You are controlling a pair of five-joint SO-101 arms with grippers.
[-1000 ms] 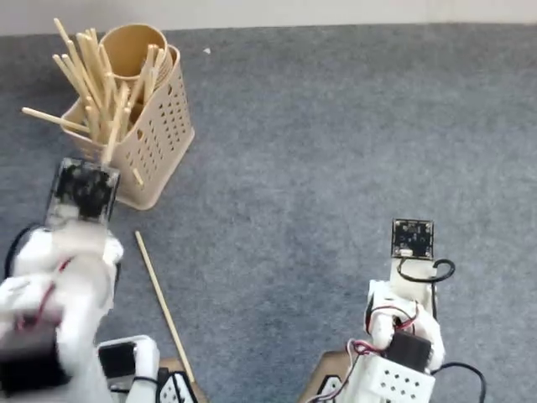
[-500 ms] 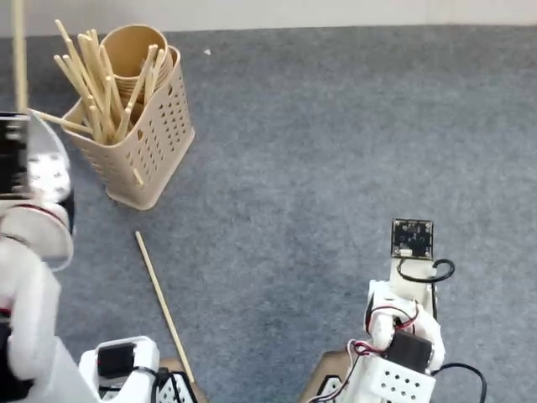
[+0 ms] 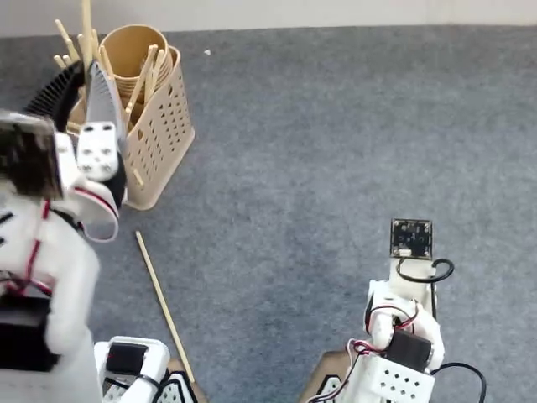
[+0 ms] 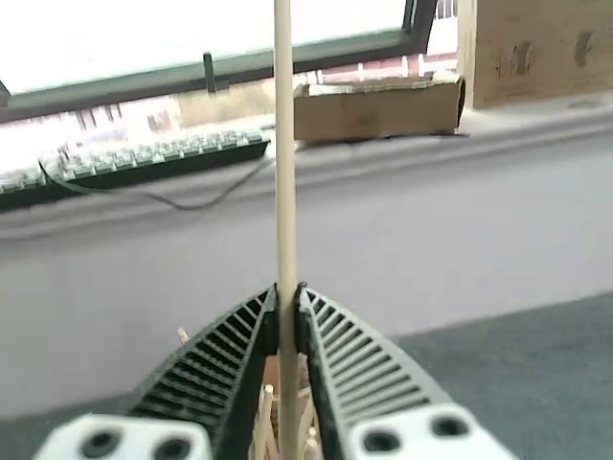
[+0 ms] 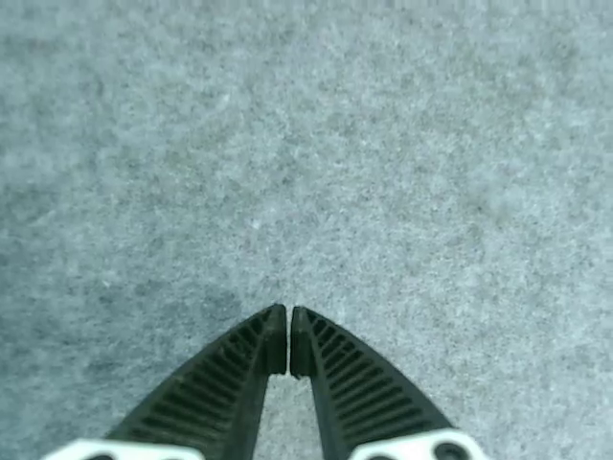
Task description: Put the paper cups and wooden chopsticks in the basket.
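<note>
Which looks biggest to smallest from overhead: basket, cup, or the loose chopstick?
1. Basket.
2. Cup, with just its top showing.
3. Loose chopstick: about as long as the basket, but far thinner.

Grey carpeted table (image 3: 336, 126) — on it a basket (image 3: 159, 134) and one loose chopstick (image 3: 164, 308).

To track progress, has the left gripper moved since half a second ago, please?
Yes; the left gripper, holding a chopstick, swung inward to above the basket.
</note>
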